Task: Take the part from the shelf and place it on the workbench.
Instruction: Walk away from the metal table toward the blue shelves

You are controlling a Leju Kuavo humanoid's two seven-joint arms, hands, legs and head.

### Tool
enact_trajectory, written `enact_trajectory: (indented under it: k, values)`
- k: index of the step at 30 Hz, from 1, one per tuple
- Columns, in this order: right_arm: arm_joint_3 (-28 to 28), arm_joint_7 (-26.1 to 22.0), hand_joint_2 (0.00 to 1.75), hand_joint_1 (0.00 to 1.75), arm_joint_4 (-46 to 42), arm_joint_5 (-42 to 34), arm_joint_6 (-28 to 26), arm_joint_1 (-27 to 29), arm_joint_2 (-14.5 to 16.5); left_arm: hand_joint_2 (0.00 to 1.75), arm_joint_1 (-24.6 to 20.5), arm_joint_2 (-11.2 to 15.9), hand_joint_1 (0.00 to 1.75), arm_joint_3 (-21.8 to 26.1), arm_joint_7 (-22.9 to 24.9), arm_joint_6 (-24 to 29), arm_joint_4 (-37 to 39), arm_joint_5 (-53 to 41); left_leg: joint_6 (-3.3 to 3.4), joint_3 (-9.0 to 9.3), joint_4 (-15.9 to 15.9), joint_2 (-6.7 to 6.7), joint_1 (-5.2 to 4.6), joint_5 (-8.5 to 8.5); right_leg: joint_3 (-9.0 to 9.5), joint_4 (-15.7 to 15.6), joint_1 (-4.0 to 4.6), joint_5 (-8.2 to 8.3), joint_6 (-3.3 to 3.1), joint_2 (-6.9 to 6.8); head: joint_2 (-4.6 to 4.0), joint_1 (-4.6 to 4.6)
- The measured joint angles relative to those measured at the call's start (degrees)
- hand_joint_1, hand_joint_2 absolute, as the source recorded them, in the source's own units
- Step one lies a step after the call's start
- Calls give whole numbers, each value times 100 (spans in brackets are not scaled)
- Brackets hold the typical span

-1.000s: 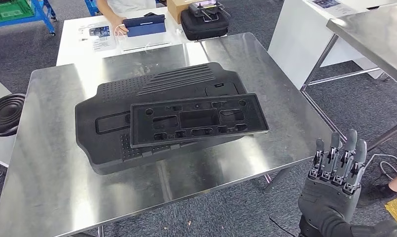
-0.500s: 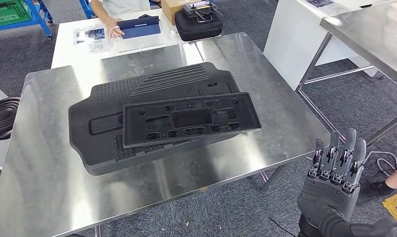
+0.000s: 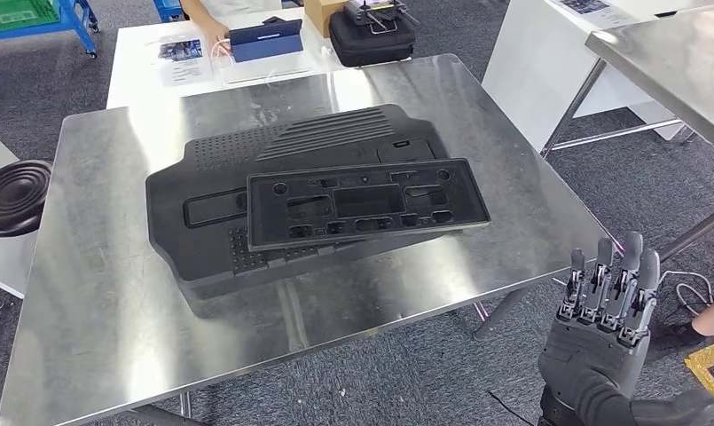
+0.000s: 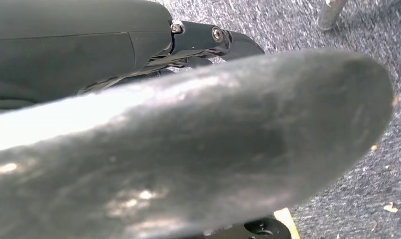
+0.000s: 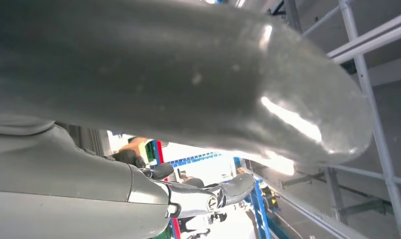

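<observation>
On the steel workbench [image 3: 96, 293] lies a large black moulded part [image 3: 202, 195]. A flatter black frame part [image 3: 366, 202] with several cut-outs rests slanted on top of it. My right hand [image 3: 603, 311] is off the bench's near right corner, over the carpet, with its fingers straight, apart and holding nothing. In the right wrist view the right hand's thick thumb [image 5: 178, 74] and a dark finger [image 5: 223, 191] are spread with nothing between them. The left wrist view shows my left hand [image 4: 188, 149] over the carpet, thumb and dark finger [image 4: 213, 37] apart, with nothing in it.
A black round stool [image 3: 11, 195] stands left of the bench. Behind it a white table [image 3: 140, 62] holds a blue tablet [image 3: 264, 37] and a black case [image 3: 371, 35], with a person's hand [image 3: 213, 31] there. A second steel table [image 3: 672, 62] stands at right.
The whole picture has shifted, so the camera moved; the parts lie as before on the bench. My right hand stays in the same pose.
</observation>
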Motion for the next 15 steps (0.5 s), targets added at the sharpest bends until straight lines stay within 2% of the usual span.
enact_trajectory:
  k: [1,2,4,5,6,8,9,10,11,12,14,15]
  values:
    - [-2,5,0,0,-1,9,-18,2,8,0,-2,-5,0,5,-8,-1,0,-1,-19,-3,2,2,-8,10,96,-183,25,44,-38,-3,0,-3]
    - [-4,15,0,0,-2,14,-34,7,14,0,-3,-9,0,10,-16,-1,0,-1,-45,-7,-1,5,-15,22,103,-229,40,64,-70,-5,0,-4]
    - [-9,33,0,0,-2,15,-56,17,23,0,-5,-5,0,17,-30,-1,0,0,-104,-22,13,8,-5,21,101,-264,5,118,-124,-8,0,-3]
    - [-11,40,0,0,-2,15,-62,22,30,0,-4,-3,0,19,-33,0,0,0,-135,-55,94,8,-1,-58,111,-285,-27,151,-158,-13,0,-9]
    - [-13,44,0,0,-2,15,-66,26,39,0,-1,-1,0,22,-36,0,1,0,-166,-125,273,8,8,-206,119,-305,-60,180,-186,-18,0,-19]
    - [-17,48,0,0,0,15,-67,37,58,0,3,-2,0,36,-37,-1,3,0,-232,-379,930,8,53,-638,107,-307,-82,213,-217,-31,0,-38]
    - [-19,49,0,0,3,15,-67,42,64,0,4,-3,0,43,-37,-1,5,0,-267,-508,1271,9,83,-800,92,-301,-84,220,-215,-35,0,-42]
    - [-20,49,0,0,8,15,-67,45,67,0,6,-2,0,48,-37,-1,6,0,-300,-578,1487,10,114,-867,76,-292,-90,227,-212,-38,0,-42]
    - [-22,49,0,0,13,15,-67,46,68,0,7,1,0,51,-37,-1,7,0,-335,-547,1495,12,147,-819,64,-275,-103,230,-205,-37,0,-43]
    - [-23,49,0,0,16,15,-68,47,68,0,7,5,0,53,-37,-1,7,0,-371,-406,1281,13,182,-673,52,-249,-125,228,-191,-34,0,-44]
    - [-26,49,0,0,19,15,-69,48,69,0,1,3,0,56,-37,-3,10,-1,-448,-4,570,-1,236,-380,13,-159,-151,201,-127,-26,0,-56]
    - [-27,52,0,0,19,15,-69,48,70,0,-4,-3,0,57,-37,-4,13,-1,-448,119,319,-19,245,-309,-18,-110,-146,186,-82,-19,0,-63]
